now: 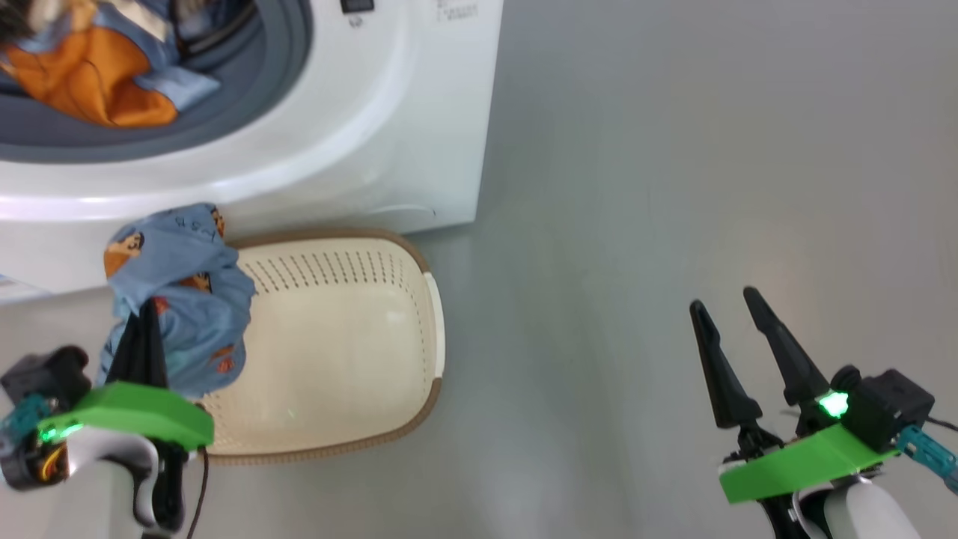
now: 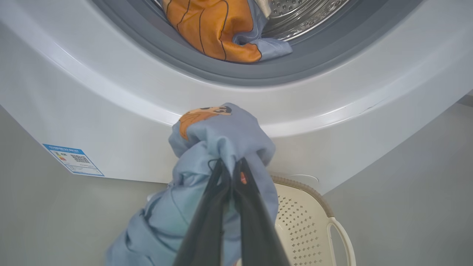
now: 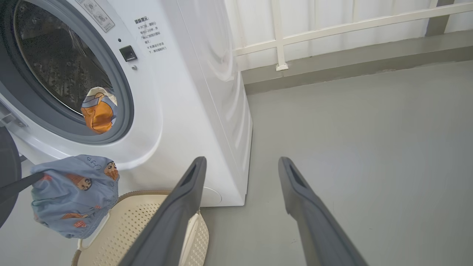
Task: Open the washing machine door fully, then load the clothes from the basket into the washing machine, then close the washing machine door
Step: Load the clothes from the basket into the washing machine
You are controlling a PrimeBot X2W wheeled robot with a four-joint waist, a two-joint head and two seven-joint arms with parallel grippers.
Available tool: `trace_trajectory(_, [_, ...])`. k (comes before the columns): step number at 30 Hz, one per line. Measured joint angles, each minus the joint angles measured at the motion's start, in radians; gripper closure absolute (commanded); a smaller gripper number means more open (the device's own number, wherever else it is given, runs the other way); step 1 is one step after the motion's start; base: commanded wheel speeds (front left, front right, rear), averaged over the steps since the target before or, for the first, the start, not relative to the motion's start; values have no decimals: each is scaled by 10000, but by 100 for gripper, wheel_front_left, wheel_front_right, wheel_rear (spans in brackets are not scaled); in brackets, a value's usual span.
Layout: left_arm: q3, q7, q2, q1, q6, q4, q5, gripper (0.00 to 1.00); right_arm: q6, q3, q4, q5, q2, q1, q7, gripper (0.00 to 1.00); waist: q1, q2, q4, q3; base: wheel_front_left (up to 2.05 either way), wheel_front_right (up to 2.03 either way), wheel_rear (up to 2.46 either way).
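My left gripper (image 1: 146,307) is shut on a light-blue printed garment (image 1: 187,284), which hangs bunched over the left end of the cream basket (image 1: 430,322). In the left wrist view the shut gripper (image 2: 231,164) holds the cloth (image 2: 225,129) just below the white washing machine (image 2: 92,103). Its round opening is uncovered. Another garment (image 1: 90,75), orange and blue, lies on the grey gasket at the drum's mouth. The door's black rim (image 3: 7,166) shows at the left edge of the right wrist view. My right gripper (image 1: 724,299) is open over bare floor, far right of the basket.
The basket's inside (image 1: 337,352) is bare cream plastic. Grey floor (image 1: 673,150) stretches to the right of the machine. A white railing (image 3: 332,26) and a low ledge run behind it. A blue label sticker (image 2: 72,159) sits low on the machine's front.
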Motion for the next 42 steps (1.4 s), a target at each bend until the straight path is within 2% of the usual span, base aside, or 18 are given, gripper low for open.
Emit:
trace_trajectory(15, [322, -2, -205, 2980, 0, -3718, 90, 100, 0, -119, 77, 314, -207, 1129, 2, 0, 1, 0, 124, -1480, 0, 0, 0])
trace_trajectory(26, [642, 0, -558, 4719, 0, -5308, 245, 100, 0, -192, 165, 408, -313, 1520, 2, 0, 1, 0, 102, -2123, 0, 0, 0])
trace_trajectory(35, [729, 0, -591, 4719, 0, -5595, 127, 100, 0, -194, 161, 408, -301, 1688, 2, 0, 1, 0, 41, -1974, 0, 0, 0])
trace_trajectory(42, [836, -2, -600, 3295, 0, -5572, -92, 100, 0, -171, 115, 407, -178, 1528, 2, 0, 1, 0, -121, -1631, 0, 0, 0])
